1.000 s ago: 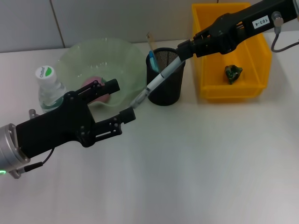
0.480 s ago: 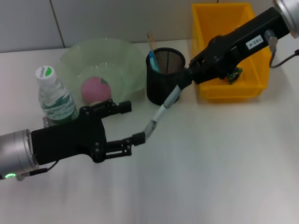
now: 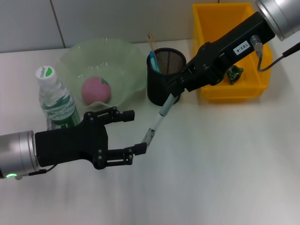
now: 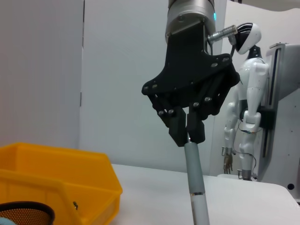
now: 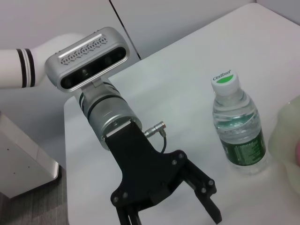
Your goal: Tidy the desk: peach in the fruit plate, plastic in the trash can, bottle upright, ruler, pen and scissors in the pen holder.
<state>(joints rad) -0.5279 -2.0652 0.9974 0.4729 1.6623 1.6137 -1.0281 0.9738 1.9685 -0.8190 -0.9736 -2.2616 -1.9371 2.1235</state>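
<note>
Head view has the right claw (image 3: pixel 174 92) clamped on the top of the pen (image 3: pixel 158 118), slanting beside the pen holder (image 3: pixel 165 84), with the left claw (image 3: pixel 133 132) wide open, empty, near its tip, so a clumsy handoff could drop it onto the desk (image 3: pixel 215 159).

A robotics lab: a white humanoid robot (image 4: pixel 249 89) on a stand at three o'clock, beside bare white walls (image 4: pixel 117 70).

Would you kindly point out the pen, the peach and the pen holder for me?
pen (image 3: pixel 159 118): head view, middle of its barrel.
peach (image 3: pixel 96 90): head view, centre of its pink skin.
pen holder (image 3: pixel 157 88): head view, front of its mesh wall.
</note>
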